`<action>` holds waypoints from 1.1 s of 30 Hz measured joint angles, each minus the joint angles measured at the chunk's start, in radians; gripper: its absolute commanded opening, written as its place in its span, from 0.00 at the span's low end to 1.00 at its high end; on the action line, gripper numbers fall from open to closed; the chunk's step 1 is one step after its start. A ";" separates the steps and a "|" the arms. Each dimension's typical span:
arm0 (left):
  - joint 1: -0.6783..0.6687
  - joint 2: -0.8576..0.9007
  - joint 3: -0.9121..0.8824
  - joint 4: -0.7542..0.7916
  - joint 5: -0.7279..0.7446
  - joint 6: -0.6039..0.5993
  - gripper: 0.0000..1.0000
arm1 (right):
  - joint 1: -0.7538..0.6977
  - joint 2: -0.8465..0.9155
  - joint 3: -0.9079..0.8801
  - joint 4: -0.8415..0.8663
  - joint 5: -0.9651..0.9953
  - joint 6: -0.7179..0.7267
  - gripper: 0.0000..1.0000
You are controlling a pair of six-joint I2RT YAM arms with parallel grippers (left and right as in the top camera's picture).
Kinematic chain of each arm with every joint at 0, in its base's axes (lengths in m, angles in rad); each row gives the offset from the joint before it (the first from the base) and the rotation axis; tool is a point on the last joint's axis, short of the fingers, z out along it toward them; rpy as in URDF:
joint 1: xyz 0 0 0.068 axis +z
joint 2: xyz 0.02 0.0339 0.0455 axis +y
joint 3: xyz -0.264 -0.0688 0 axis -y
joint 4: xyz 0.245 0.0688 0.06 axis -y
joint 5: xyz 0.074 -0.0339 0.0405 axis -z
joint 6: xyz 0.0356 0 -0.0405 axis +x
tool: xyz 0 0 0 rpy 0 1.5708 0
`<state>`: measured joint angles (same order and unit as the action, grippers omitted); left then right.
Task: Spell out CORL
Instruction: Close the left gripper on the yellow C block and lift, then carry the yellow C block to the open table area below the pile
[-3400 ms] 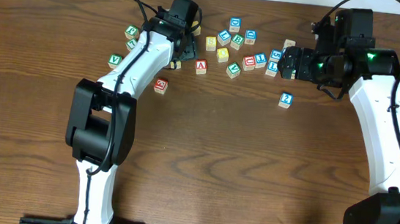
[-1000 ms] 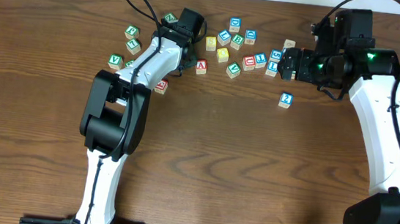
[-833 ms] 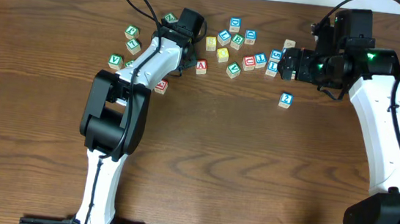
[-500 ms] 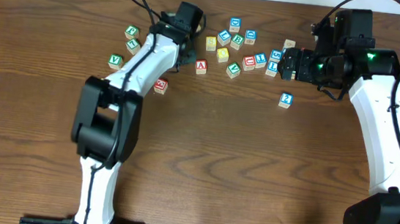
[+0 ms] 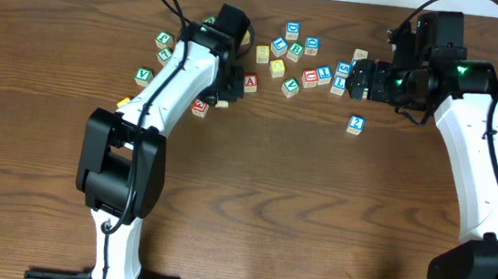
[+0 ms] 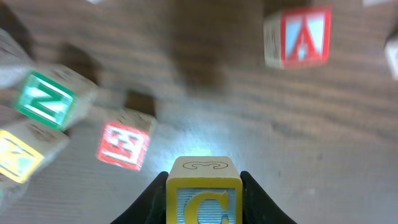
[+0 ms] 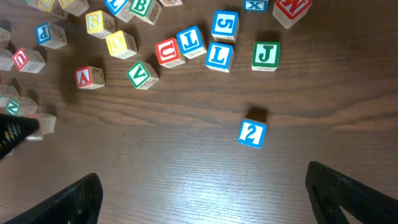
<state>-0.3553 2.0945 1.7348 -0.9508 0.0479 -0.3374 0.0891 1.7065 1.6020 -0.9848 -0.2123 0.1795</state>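
Note:
My left gripper (image 6: 203,214) is shut on a yellow block with a C on a pale blue face (image 6: 203,193), held above the wood. From overhead that gripper (image 5: 225,94) hangs just left of the red A block (image 5: 251,82). Two blue L blocks (image 7: 191,41) (image 7: 218,55) lie side by side in the cluster at the back, beside a red block with a curved letter (image 7: 168,51). A yellow block that may read O (image 7: 121,43) lies further left. My right gripper (image 7: 205,199) stands wide open over bare wood, short of a lone blue 2 block (image 7: 252,134).
Below the left gripper lie a red E block (image 6: 124,144), a green N block (image 6: 46,99) and the red A block (image 6: 298,37). A green J (image 7: 265,55), a blue 5 (image 7: 224,25) and a green V (image 7: 142,75) sit in the cluster. Bare wood fills the table's front half (image 5: 270,206).
My left gripper has come away from the back of the block cluster toward the front with the C block in it. The right arm has not moved.

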 measured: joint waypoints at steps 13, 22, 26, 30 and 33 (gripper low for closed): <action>-0.022 0.000 -0.155 0.077 0.022 0.025 0.27 | 0.000 0.000 0.000 0.002 0.000 0.000 0.99; -0.066 0.000 -0.205 0.174 0.021 0.078 0.27 | 0.000 0.000 0.000 0.002 0.000 0.000 0.99; -0.079 0.000 -0.227 0.201 0.021 0.090 0.27 | 0.000 0.000 0.000 0.002 0.000 0.000 0.99; -0.079 0.000 -0.228 0.208 0.006 0.089 0.27 | 0.000 0.000 0.000 0.002 0.001 0.000 0.99; -0.079 0.000 -0.231 0.224 -0.013 0.080 0.27 | 0.000 0.000 0.000 0.002 0.000 0.000 0.99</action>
<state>-0.4339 2.0945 1.5036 -0.7269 0.0353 -0.2573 0.0891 1.7065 1.6020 -0.9829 -0.2119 0.1791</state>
